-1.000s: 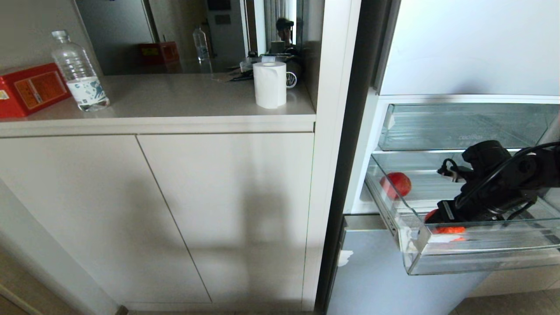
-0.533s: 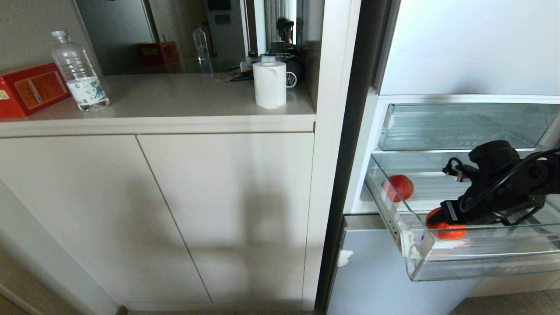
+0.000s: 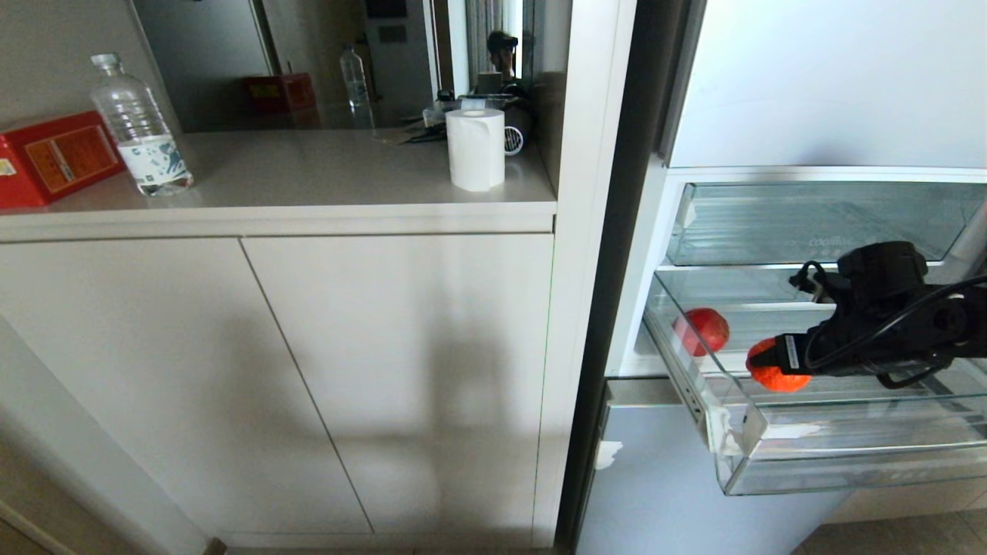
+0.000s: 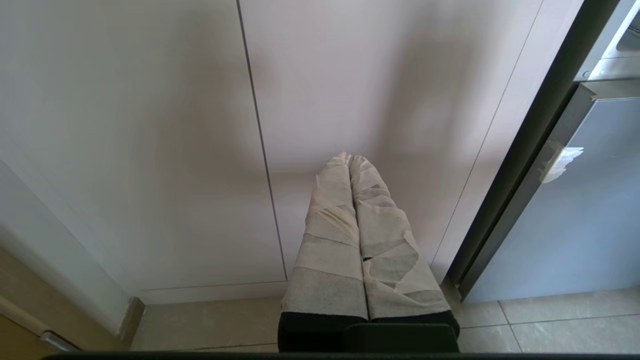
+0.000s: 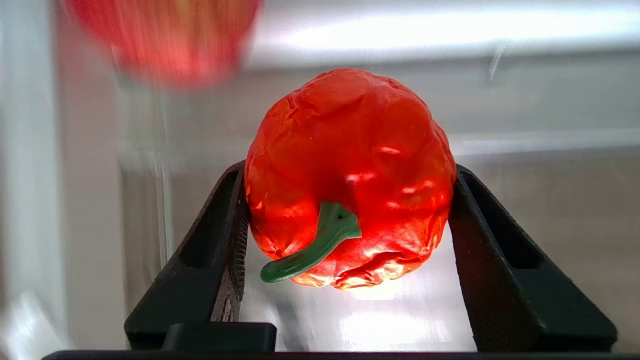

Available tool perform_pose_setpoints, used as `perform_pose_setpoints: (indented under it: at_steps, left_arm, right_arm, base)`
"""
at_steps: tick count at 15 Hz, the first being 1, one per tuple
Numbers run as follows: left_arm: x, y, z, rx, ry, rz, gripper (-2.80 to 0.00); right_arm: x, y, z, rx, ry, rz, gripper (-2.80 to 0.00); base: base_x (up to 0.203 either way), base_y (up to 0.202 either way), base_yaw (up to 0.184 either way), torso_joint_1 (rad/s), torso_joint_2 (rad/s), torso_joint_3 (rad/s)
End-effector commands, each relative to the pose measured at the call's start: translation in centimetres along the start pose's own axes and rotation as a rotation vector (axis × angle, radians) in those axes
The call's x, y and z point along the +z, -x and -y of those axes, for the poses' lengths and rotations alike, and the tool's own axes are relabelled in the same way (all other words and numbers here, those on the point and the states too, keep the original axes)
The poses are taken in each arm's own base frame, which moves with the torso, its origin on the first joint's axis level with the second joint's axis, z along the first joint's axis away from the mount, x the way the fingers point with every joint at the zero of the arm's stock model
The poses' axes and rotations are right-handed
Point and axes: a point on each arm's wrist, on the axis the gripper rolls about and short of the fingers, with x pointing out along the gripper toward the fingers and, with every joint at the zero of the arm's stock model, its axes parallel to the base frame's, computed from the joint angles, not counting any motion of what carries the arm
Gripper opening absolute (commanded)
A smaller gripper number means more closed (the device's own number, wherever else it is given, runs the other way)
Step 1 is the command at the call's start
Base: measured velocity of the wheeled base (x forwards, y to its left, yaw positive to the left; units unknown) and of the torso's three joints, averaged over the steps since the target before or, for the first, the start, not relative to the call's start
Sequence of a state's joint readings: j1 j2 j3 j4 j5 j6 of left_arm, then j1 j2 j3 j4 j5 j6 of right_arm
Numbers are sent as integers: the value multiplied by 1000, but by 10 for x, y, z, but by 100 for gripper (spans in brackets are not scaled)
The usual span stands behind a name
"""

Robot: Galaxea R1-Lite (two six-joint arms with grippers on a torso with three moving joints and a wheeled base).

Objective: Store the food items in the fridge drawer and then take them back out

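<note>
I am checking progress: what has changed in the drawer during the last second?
The right gripper, shut on the red pepper, lifted it a little within the fridge drawer. The apple stayed put; the left gripper stays parked.

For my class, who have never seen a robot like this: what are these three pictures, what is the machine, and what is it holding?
It is a two-armed robot on wheels. One picture looks down from its head; the others come from cameras behind each gripper. The right gripper is closed on a red pepper in the open clear fridge drawer. A red fruit lies further back in the drawer. The left gripper, wrapped in tape and shut, hangs idle by the cabinet doors. The counter holds a bottle, red box and paper roll.
</note>
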State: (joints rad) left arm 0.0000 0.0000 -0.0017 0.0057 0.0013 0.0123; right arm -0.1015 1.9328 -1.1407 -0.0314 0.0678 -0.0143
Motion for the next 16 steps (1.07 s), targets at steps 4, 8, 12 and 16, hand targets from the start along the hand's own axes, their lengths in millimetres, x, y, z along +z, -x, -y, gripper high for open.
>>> perform_pose_setpoints:
  at_steps: [4, 8, 12, 16]
  left_arm:
    - [0, 0, 0, 0, 0, 0, -280]
    - [0, 0, 0, 0, 0, -1, -280]
    - [0, 0, 0, 0, 0, -1, -280]
    - [0, 0, 0, 0, 0, -1, -280]
  right_arm:
    - [10, 37, 1, -12, -28, 135, -280]
    - [11, 114, 1, -38, -28, 285, -280]
    - [-18, 189, 1, -91, -30, 422, -280]
    - [-57, 241, 6, -254, -28, 530, -280]
  base:
    - [0, 0, 0, 0, 0, 0]
    - [0, 0, 0, 0, 0, 0]
    - [0, 0, 0, 0, 0, 0]
    - [0, 0, 0, 0, 0, 0]
